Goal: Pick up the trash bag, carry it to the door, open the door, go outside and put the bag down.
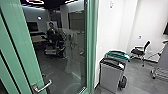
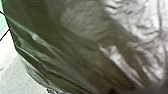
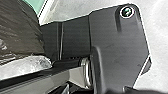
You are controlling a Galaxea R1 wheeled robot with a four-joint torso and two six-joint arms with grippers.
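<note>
Dark, shiny plastic: we see the trash bag (image 2: 75, 57) close up in both wrist views, its contents hidden, with pale floor (image 3: 160, 32) beyond. We cannot tell whether the left gripper or right gripper is wide, narrow or holding it. In the head view, a metal handle (image 1: 42, 86) sits on the green door frame (image 1: 22, 50); a person (image 1: 52, 31) appears in the glass. Near the white wall's edge, a grey bin (image 1: 108, 76) stands before a teal-lidded bin (image 1: 116, 54), both labels unreadable.
</note>
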